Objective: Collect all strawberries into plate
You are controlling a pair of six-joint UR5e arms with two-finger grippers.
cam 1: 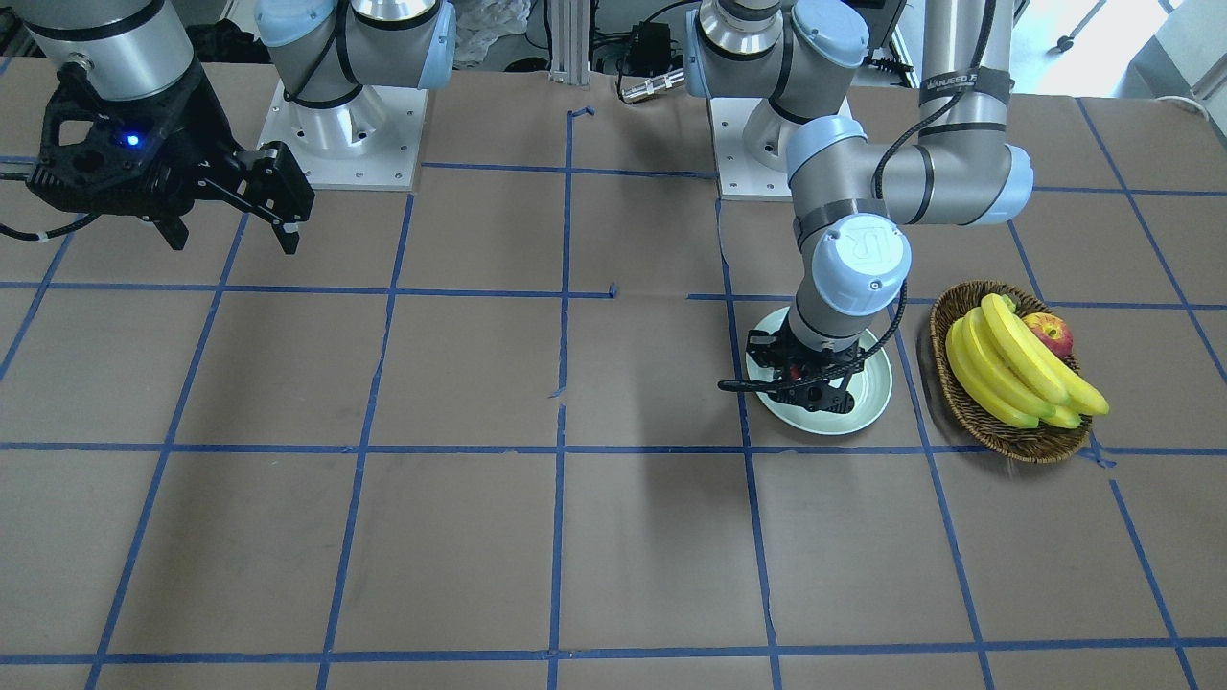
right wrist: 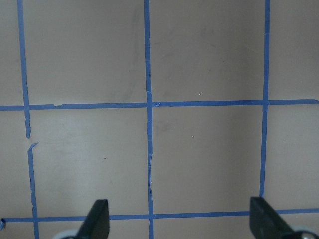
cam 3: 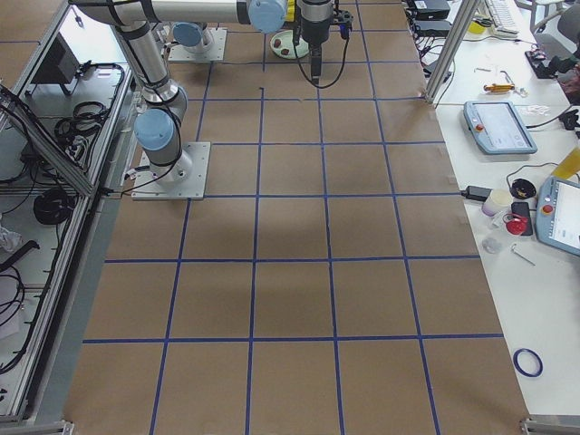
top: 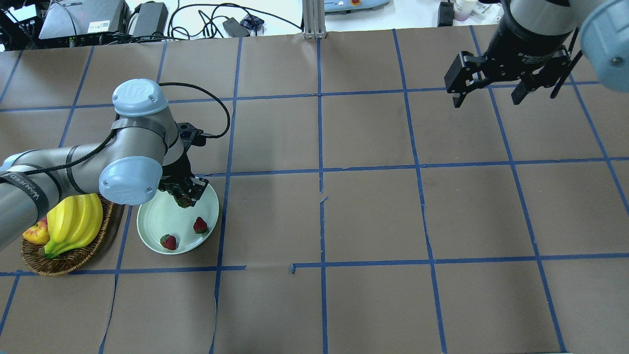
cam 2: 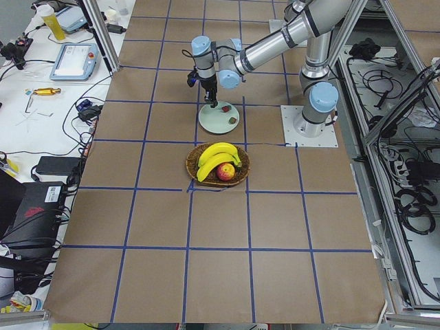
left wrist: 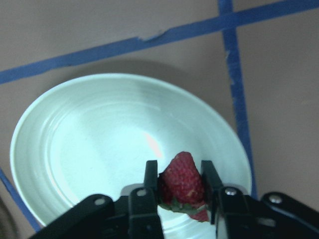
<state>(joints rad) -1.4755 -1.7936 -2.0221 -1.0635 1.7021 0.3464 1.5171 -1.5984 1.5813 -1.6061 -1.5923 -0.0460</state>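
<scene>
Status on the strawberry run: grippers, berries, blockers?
Left gripper letting go of third strawberry over the plate. Right gripper open, empty, raised off to the side. Two strawberries already on plate. Basket beside plate, not in the way.

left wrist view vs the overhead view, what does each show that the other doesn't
Only the left wrist view: the left gripper letting go of a strawberry, the fingers seen close. Only the overhead: two more strawberries lying in the plate, the basket of bananas, the open right gripper. Both: the plate under the left gripper.
</scene>
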